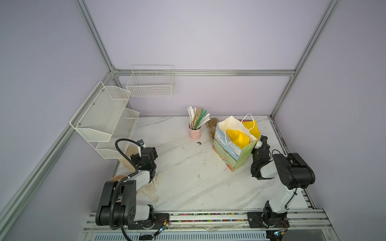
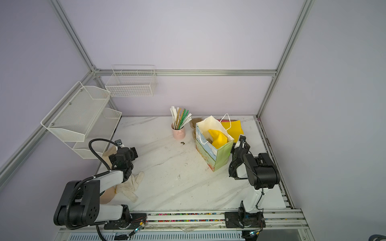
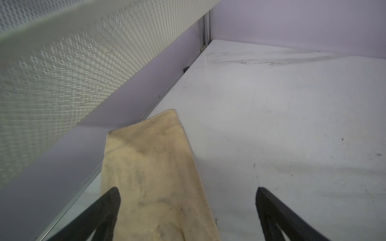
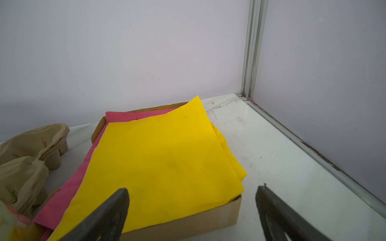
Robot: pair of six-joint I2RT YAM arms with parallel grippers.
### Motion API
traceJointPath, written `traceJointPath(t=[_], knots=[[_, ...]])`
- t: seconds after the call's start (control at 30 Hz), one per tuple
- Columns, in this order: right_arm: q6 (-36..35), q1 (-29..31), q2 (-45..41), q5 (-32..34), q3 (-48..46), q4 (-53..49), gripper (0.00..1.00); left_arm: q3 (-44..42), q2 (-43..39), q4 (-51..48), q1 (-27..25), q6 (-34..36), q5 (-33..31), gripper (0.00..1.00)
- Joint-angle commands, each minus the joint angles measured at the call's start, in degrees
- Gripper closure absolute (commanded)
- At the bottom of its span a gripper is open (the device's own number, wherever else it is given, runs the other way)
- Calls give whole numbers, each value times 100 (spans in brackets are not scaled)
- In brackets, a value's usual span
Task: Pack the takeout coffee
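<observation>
Takeout coffee unseen, perhaps under yellow tissue [image 1: 238, 137] in gift bag [image 1: 228, 155]. Left jaws wide apart, empty, above cream cloth [image 3: 152, 167]; right jaws likewise above yellow sheet [image 4: 163, 162].

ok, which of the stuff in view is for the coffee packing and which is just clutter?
Job: printed paper gift bag holding yellow tissue; probably the beige moulded-pulp cup carrier. No black coffee cup visible.
Clutter: cream fabric glove; pink cup of straws; white mesh shelf; white wire basket.
</observation>
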Motion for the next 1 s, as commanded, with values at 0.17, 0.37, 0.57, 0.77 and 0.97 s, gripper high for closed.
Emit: traceJointPath(t=[0.17, 0.37, 0.57, 0.77, 0.97], knots=[[-153, 8, -68, 135, 67, 196, 3, 100, 15, 673, 305, 282, 1156, 0], [-182, 61, -59, 215, 89, 182, 3, -109, 75, 1321, 235, 152, 1723, 0], [-222, 78, -60, 206, 124, 99, 3, -471, 1017, 2852, 28, 554, 2006, 0], [-231, 87, -46, 216, 134, 102, 3, -473, 997, 2855, -1, 547, 1956, 0], [-231, 88, -34, 223, 172, 43, 3, -488, 1016, 2951, -75, 602, 1819, 0]])
